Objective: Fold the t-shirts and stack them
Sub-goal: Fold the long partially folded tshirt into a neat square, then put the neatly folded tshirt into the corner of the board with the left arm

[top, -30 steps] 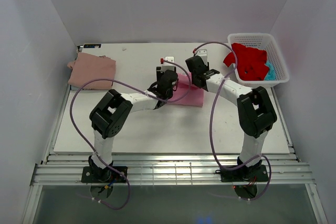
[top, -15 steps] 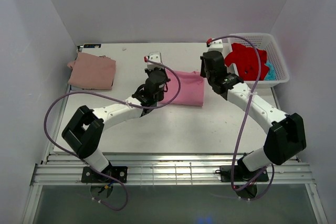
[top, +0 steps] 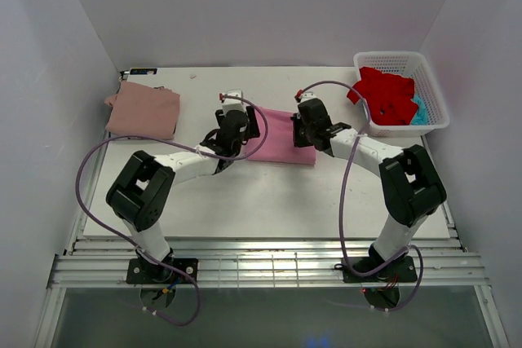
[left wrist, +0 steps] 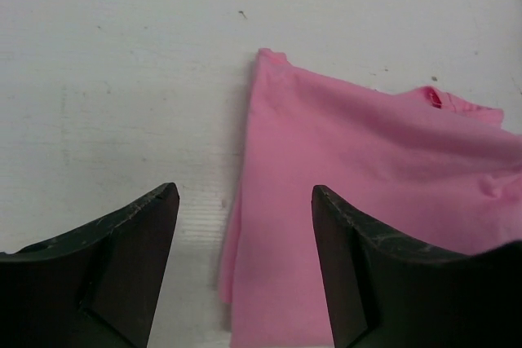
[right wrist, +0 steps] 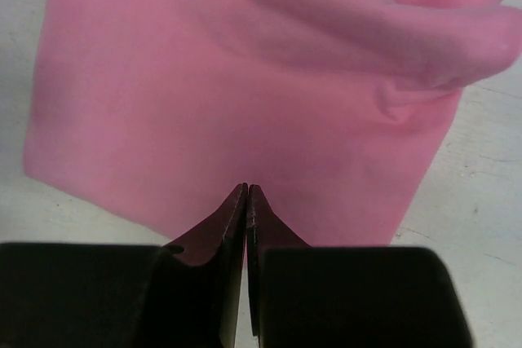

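- Pink tee [top: 281,140] — centre of the top view, lying flat on the table [top: 269,197] as a folded oblong. Half a second ago it showed the same outline, so the fold has held.
- Left gripper [left wrist: 245,197] — fingers spread wide, holding nothing. It sits at the tee's left edge, and its own camera shows the cloth's near corner between and beyond the tips. Half a second ago it stood slightly further right, over the cloth.
- Right gripper [right wrist: 246,193] — fingers pressed together, with no cloth seen between them. It hangs over the tee's right part. Half a second ago it was up by the basket; it has drawn back toward centre.
- Rose tee [top: 145,112] — upper left of the top view, folded, well apart from the pink one and unmoved.
- Basket [top: 432,89] — upper right, holding the red tee [top: 387,95] with a teal tee [top: 418,113] under it, both unfolded.
- Reading — the arms have come to flank the pink tee, which suggests a further fold or a carry to the rose one. Two tees are not yet begun.
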`<action>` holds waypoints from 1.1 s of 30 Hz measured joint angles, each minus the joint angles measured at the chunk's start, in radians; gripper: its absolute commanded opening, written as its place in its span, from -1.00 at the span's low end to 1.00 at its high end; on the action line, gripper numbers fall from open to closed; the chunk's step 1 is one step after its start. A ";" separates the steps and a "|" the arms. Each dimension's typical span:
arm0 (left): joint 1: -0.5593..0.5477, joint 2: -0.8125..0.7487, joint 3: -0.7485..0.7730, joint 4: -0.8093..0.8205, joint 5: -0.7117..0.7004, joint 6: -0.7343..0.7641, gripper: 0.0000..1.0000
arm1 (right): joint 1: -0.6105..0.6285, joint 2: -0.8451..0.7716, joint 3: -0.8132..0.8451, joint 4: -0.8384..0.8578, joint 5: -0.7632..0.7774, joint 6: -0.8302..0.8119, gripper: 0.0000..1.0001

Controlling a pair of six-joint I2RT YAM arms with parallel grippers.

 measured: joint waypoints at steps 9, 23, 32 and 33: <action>0.148 0.080 0.039 0.003 0.253 0.000 0.58 | 0.000 0.229 0.128 -0.042 0.021 0.029 -0.84; 0.241 0.239 0.082 0.000 0.621 -0.035 0.61 | 0.001 0.273 0.197 -0.121 0.077 0.076 -0.85; 0.261 0.309 0.134 0.045 0.843 -0.097 0.61 | 0.002 0.291 0.228 -0.148 0.084 0.077 -0.85; 0.261 0.317 0.138 0.054 0.860 -0.104 0.61 | 0.002 0.293 0.229 -0.148 0.084 0.078 -0.85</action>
